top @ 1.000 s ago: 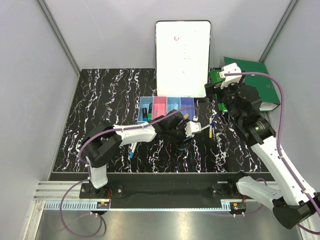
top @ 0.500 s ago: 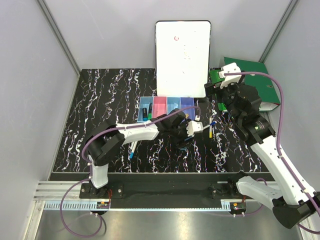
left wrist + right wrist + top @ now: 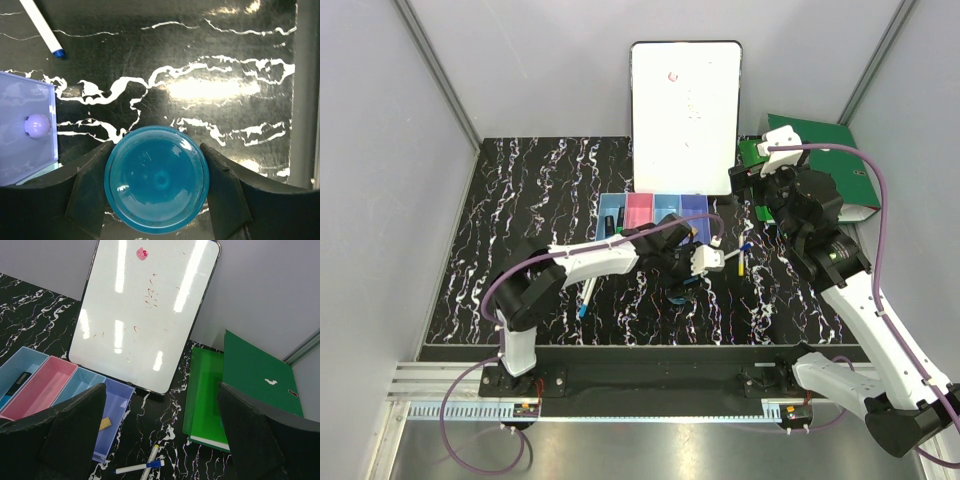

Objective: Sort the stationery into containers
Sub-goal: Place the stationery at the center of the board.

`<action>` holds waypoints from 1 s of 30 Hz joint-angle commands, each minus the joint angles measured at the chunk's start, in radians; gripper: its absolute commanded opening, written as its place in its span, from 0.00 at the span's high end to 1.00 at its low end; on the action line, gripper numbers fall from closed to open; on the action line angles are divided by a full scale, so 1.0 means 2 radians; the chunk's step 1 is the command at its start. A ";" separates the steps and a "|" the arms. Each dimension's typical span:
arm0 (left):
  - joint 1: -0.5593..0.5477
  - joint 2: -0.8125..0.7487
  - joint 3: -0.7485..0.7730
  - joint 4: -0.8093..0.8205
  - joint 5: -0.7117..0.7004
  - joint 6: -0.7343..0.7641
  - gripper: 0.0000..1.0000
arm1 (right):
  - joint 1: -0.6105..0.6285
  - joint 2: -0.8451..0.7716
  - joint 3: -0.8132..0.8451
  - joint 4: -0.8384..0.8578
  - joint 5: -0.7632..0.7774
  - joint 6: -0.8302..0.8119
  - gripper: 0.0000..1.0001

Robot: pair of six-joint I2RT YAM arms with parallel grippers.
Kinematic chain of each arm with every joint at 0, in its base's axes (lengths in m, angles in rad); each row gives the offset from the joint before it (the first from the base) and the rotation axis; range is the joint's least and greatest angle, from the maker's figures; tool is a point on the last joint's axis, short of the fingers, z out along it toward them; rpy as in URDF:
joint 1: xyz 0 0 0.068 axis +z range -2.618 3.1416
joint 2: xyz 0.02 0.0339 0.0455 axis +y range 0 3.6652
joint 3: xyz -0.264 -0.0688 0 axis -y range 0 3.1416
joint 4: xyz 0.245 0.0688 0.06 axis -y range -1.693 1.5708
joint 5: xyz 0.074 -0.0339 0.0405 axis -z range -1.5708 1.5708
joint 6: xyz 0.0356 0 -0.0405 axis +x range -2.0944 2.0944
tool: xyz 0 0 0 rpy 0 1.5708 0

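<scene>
My left gripper (image 3: 682,287) (image 3: 156,187) is down on the table in front of the bins. Its jaws press both sides of the round blue plastic cup. The row of four bins (image 3: 653,214) holds a green-black marker (image 3: 611,226) in the left light blue bin and a tan block (image 3: 104,424) in the purple bin (image 3: 112,407). Two white pens, one blue-ended (image 3: 140,468) and one yellow-ended (image 3: 152,456), lie crossed right of the bins. Another blue-ended pen (image 3: 586,297) lies at the left. My right gripper (image 3: 748,178) (image 3: 160,440) hangs open and empty, high at the back right.
A large white board (image 3: 685,115) leans on the back wall behind the bins. A green binder (image 3: 825,165) lies at the back right. The purple bin's corner (image 3: 25,145) sits close to the left finger, and a blue-tipped pen (image 3: 42,27) lies beyond it.
My left gripper has moved only slightly and is still around the blue plastic cup. The right arm has not moved.
</scene>
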 commanded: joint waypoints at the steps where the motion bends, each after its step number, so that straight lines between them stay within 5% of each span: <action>1: 0.003 -0.022 0.034 -0.025 0.034 0.030 0.45 | 0.002 -0.007 0.012 0.021 -0.001 -0.003 0.00; 8: 0.003 -0.017 0.044 -0.044 0.037 0.044 0.20 | 0.002 -0.007 0.014 0.021 -0.001 -0.005 0.00; 16: 0.004 -0.017 0.045 -0.048 0.034 0.046 0.23 | 0.002 -0.006 0.014 0.021 -0.002 -0.004 0.00; 30: 0.008 0.009 0.130 -0.207 -0.003 0.220 0.25 | 0.002 -0.009 0.014 0.021 -0.003 -0.003 0.00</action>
